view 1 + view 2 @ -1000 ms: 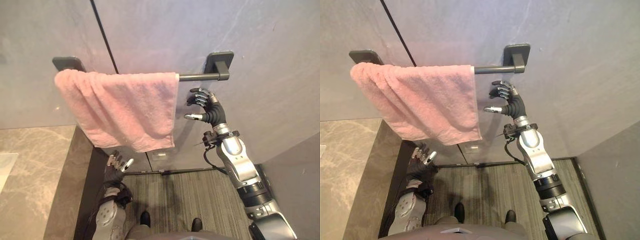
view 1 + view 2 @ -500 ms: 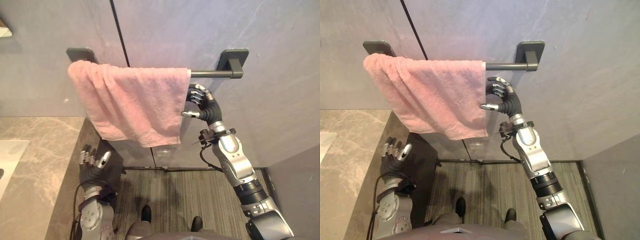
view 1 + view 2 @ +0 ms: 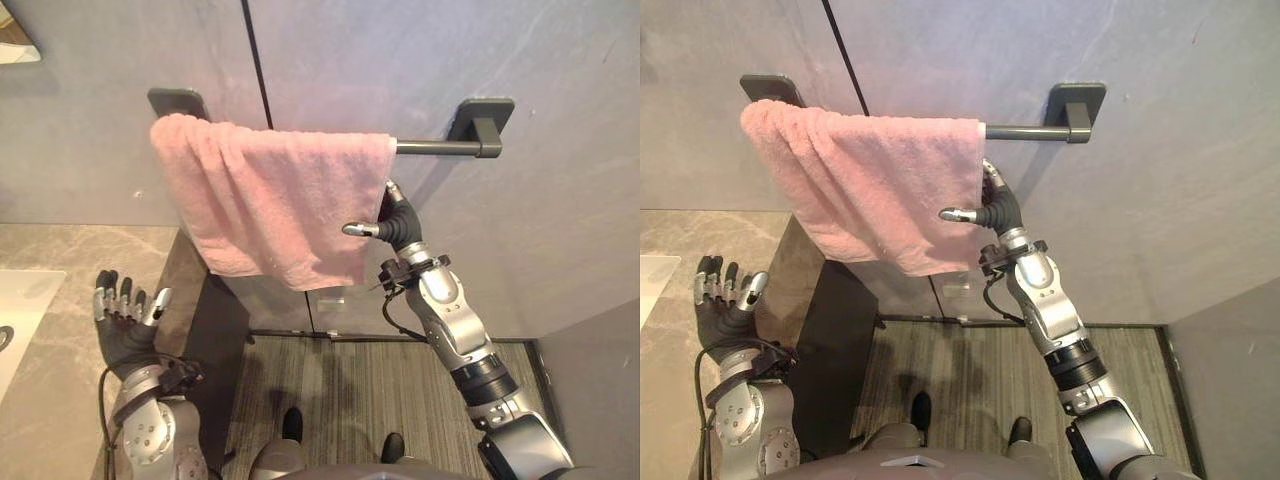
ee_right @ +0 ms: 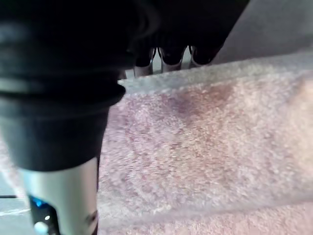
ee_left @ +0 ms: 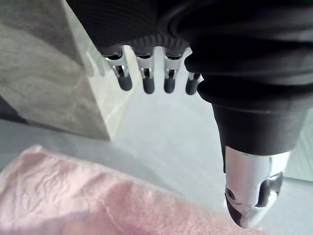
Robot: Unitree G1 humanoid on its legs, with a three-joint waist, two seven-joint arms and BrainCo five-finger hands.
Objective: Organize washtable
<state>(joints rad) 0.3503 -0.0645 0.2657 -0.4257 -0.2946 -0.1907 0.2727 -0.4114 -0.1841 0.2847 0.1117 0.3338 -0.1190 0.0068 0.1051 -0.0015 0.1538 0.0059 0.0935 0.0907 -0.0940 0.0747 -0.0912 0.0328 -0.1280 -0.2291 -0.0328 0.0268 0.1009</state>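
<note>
A pink towel (image 3: 275, 205) hangs over a dark towel bar (image 3: 440, 147) in the upper centre of the frame. The right hand (image 3: 395, 222) is at the towel's right edge, partly behind it; it is not gripping. The left hand (image 3: 122, 325), at the lower left, is spread open by the edge of the marble counter (image 3: 40, 275).

No legible text, no labels, numbers or signs to read

1. I see a pink towel (image 3: 280, 205) draped over the dark wall bar (image 3: 440, 148).
2. Right hand (image 3: 392, 222) sits at the towel's right edge, just below the bar.
3. Left hand (image 3: 122, 318) is upright over the marble counter (image 3: 50, 260), fingers straight.
</note>
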